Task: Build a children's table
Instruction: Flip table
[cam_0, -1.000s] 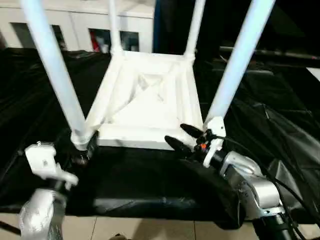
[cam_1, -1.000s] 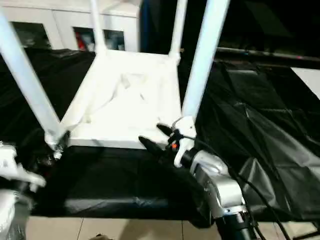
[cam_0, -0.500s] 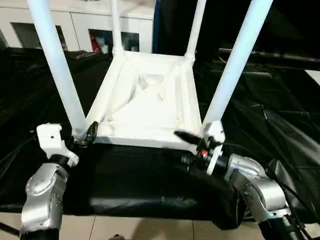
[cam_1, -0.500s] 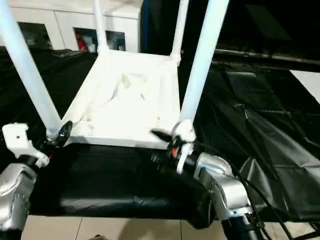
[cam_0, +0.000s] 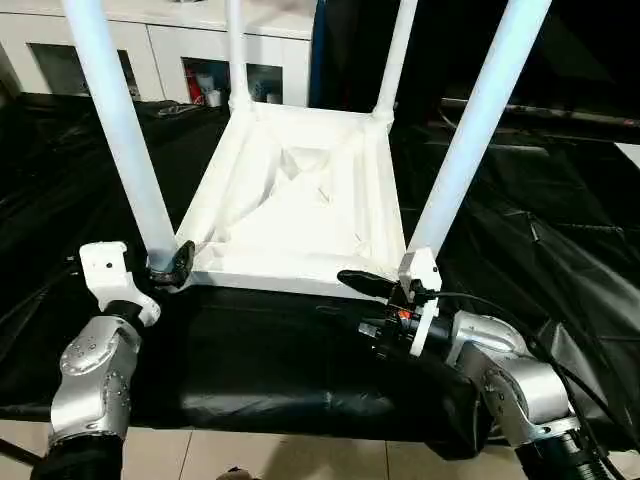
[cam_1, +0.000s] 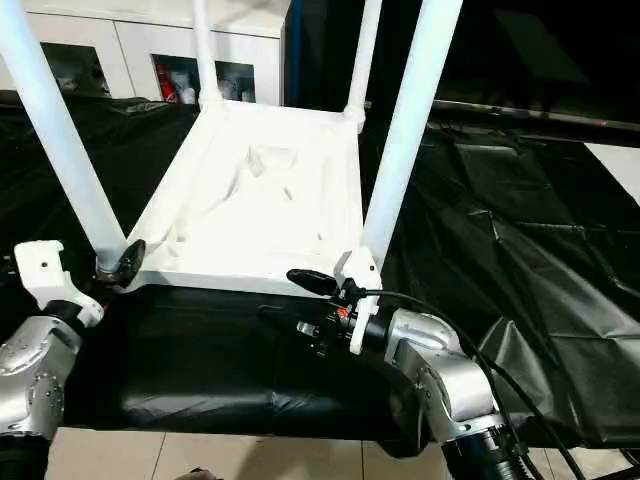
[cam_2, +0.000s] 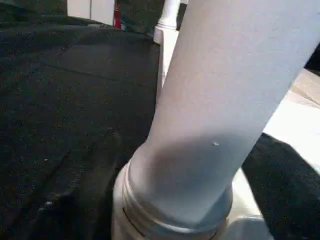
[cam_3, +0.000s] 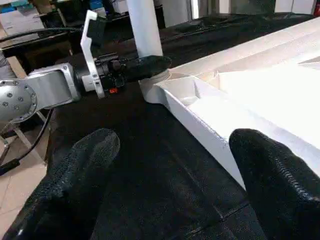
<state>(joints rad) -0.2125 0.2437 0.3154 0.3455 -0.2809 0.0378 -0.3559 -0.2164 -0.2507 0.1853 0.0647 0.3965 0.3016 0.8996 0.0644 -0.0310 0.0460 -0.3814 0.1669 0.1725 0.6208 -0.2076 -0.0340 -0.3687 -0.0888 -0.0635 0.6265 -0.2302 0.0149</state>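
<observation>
We are bringing our left gripper (cam_0: 170, 268), jaws spread, up against the near-left leg (cam_0: 115, 135) of the upturned table (cam_0: 300, 195); right gripper (cam_0: 365, 300), jaws spread, is hovering beside the table's near edge.

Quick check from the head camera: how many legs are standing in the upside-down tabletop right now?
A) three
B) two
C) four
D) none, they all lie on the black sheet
C: the tabletop lies underside up, with a leg rising from each corner: near left leg, near right leg, far left leg, far right leg.
</observation>
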